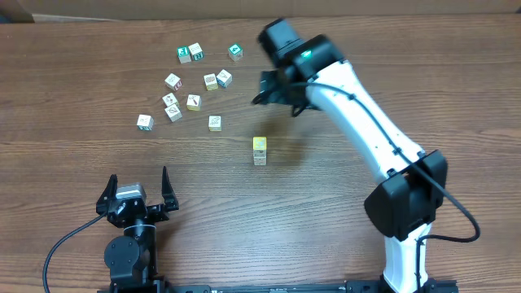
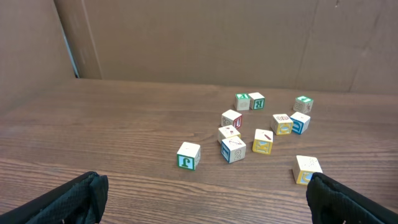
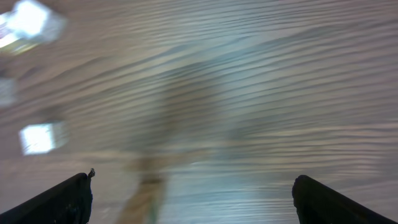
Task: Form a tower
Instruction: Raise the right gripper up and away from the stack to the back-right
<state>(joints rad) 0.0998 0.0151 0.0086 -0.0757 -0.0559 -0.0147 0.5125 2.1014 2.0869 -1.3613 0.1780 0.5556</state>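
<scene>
Your right pincer point(image 1: 278, 98), wide open and empty, hangs near the upright tower point(image 1: 259, 150) on its far side, loose cubes point(image 1: 194, 102) off left.

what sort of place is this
Likely a robot test bench: a brown wood-grain table, plain cardboard walls behind it, and small lettered wooden cubes scattered on it.

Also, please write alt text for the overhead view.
A short tower of cubes, yellow on top, stands centrally; loose cubes lie scattered beyond it. The right arm's fingers hover open nearby; the left arm's fingers are open too.
</scene>
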